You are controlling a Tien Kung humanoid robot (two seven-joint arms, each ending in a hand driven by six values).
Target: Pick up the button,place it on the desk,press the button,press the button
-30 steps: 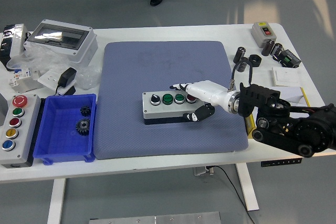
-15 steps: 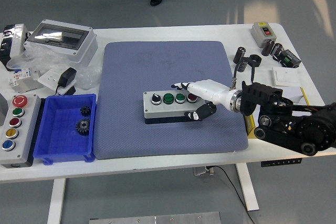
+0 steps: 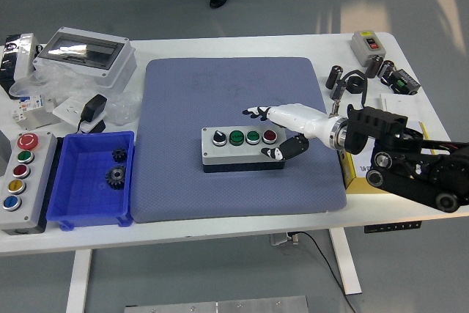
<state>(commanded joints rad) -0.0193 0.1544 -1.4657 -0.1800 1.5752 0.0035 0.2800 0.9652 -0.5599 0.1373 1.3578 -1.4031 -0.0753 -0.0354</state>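
Right robot hand at button box, blue mat, white table

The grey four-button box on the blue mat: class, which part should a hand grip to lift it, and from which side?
Probably grip the grey four-button box across its long front and back walls near the right end, coming from the right, where the right hand is. The box lies flat, long side across; its top carries the buttons, so the plain side walls suit the fingers best.

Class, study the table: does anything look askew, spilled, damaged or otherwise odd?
Nothing looks spilled or damaged. The grey button box sits flat and square on the blue mat, the right hand at its right end. Only the table's far-left corner looks untidy: crumpled plastic packaging lies heaped around a black adapter.
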